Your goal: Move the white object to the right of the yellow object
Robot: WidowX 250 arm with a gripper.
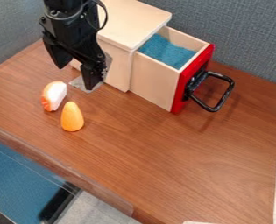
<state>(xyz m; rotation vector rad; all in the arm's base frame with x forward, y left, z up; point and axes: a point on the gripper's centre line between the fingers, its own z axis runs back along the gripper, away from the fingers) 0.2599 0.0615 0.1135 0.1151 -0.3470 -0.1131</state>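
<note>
The black gripper (pixel 76 75) hangs at the upper left in front of the wooden box, its two fingers spread apart with nothing between them. Below and to its left, the white object (pixel 58 92), which has an orange side, lies on the table. The yellow-orange, egg-like object (pixel 72 117) is just to the lower right of the white one, with a small gap between them. Neither object is touched by the gripper.
Behind and right of the gripper, a wooden box (pixel 131 19) has its drawer pulled out, with a red front (pixel 191 78) and black handle (pixel 223 98). The brown table (pixel 181 162) ends in a raised edge at lower left. Grey walls stand behind.
</note>
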